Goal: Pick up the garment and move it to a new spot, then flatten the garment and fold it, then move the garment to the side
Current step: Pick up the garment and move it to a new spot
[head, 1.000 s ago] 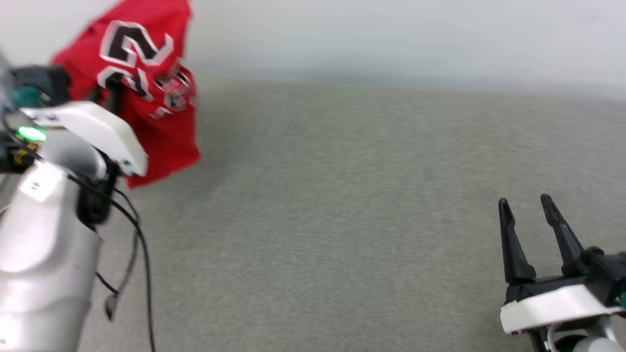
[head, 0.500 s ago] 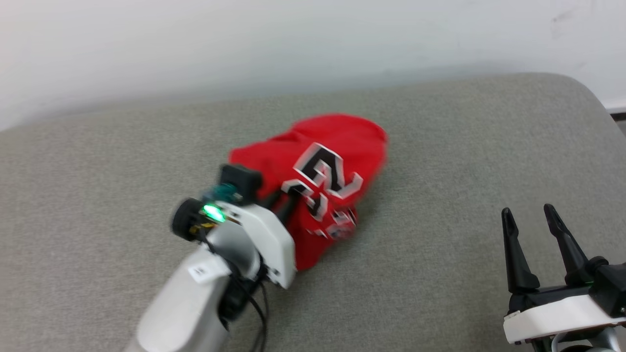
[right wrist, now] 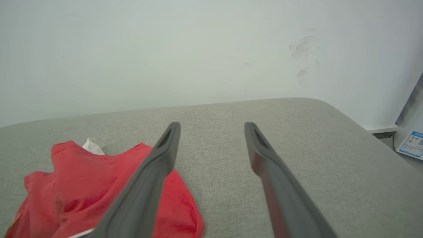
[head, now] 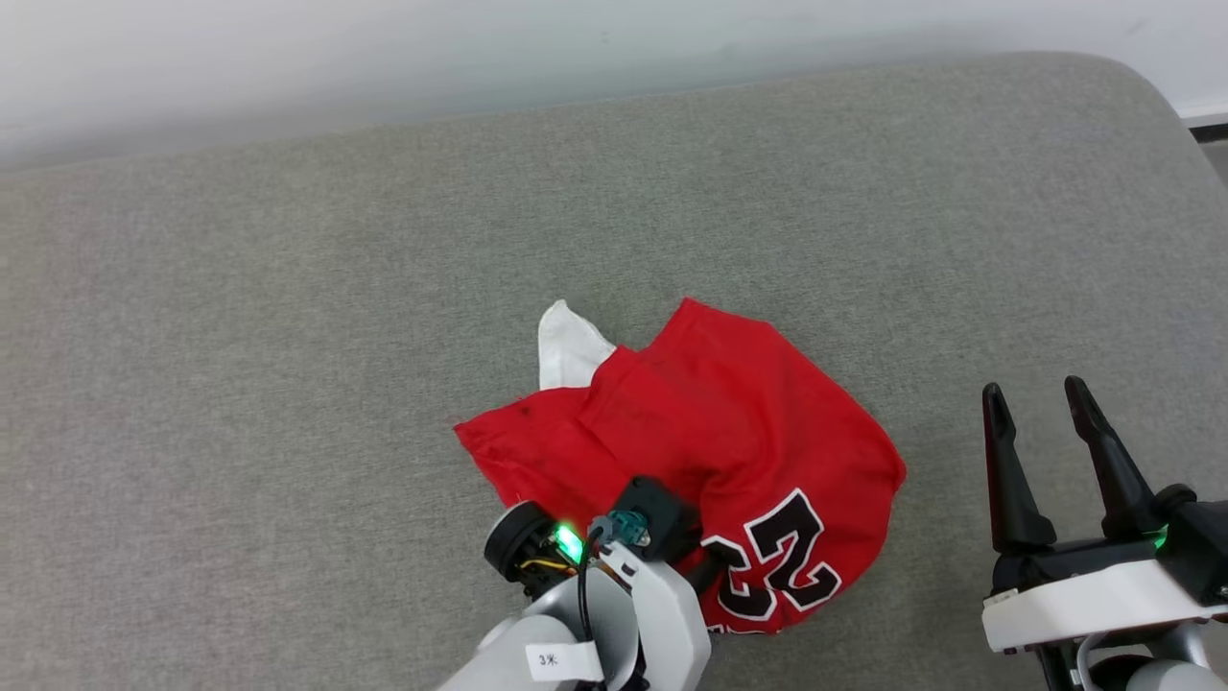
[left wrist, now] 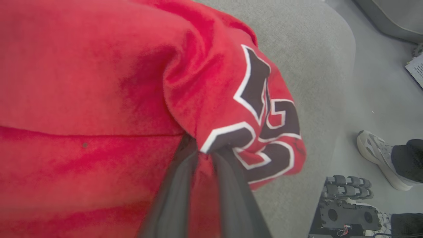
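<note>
The garment (head: 729, 432) is a red jersey with a black, white-outlined number, lying crumpled on the grey cushion (head: 288, 336) near its front middle, a white sleeve (head: 566, 350) poking out at the back. My left gripper (left wrist: 206, 150) is shut on a fold of the garment (left wrist: 99, 82) by the number, the two dark fingers pinching the cloth. In the head view the left wrist (head: 614, 547) sits over the garment's near edge, hiding the fingers. At the lower right my right gripper (head: 1036, 403) stands open and holds nothing, to the right of the garment (right wrist: 82, 185).
A pale wall (head: 576, 48) runs behind the cushion, whose rounded right end (head: 1151, 106) drops to the floor. In the left wrist view, a person's shoe (left wrist: 380, 155) and dark equipment (left wrist: 347, 211) stand on the floor beyond the cushion's edge. A box (right wrist: 411, 142) stands at the far right.
The head camera swung, shifting the whole picture. The left gripper has come nearer and lower with the garment, which was hanging bunched and now lies crumpled on the cushion. The right gripper keeps its place.
</note>
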